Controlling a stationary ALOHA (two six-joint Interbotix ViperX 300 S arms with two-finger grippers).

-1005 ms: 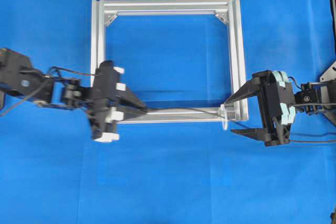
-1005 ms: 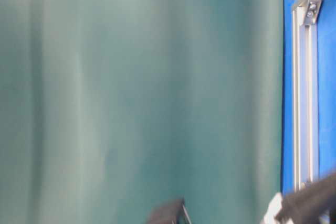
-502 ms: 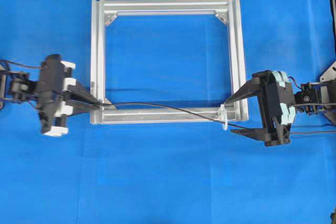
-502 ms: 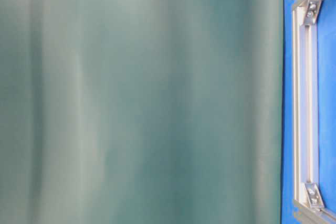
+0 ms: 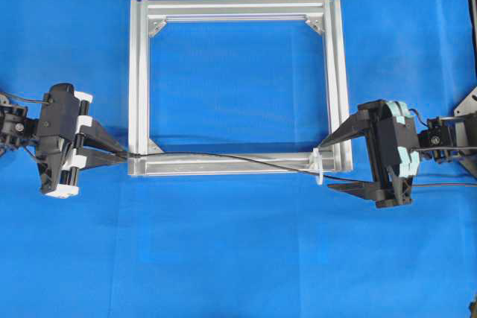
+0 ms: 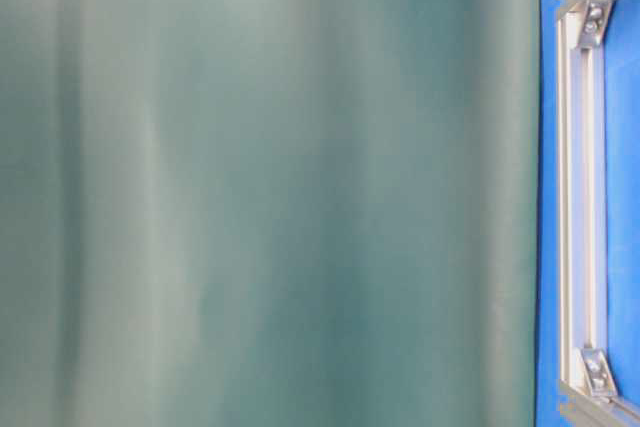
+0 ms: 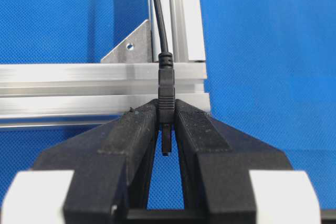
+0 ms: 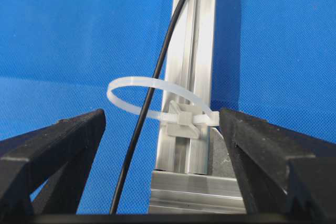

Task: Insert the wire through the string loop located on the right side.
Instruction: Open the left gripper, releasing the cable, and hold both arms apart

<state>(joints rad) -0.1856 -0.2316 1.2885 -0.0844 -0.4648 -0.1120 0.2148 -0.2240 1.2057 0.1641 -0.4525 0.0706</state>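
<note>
The wire [image 5: 223, 157] is a thin black cable lying along the aluminium frame's near bar. My left gripper [image 5: 119, 156] is just outside the frame's left corner. In the left wrist view that left gripper [image 7: 166, 111] is shut on the wire's plug [image 7: 166, 85], whose tip pokes back between the fingers. The white string loop [image 5: 318, 167] sits at the frame's near right corner. In the right wrist view the wire [image 8: 152, 93] crosses the string loop [image 8: 126, 83] and seems threaded through it. My right gripper [image 5: 328, 165] is open, its fingers either side of the loop, touching nothing.
The square aluminium frame [image 5: 235, 9] lies flat on blue cloth, with silver corner brackets [image 5: 156, 27] inside its corners. A blurred grey-green surface fills most of the table-level view; only one whole frame bar [image 6: 580, 197] and the ends of two others show at its right edge.
My left gripper has pulled back to the left, from over the near bar to outside the frame, drawing the wire with it. The right gripper has stayed put.
</note>
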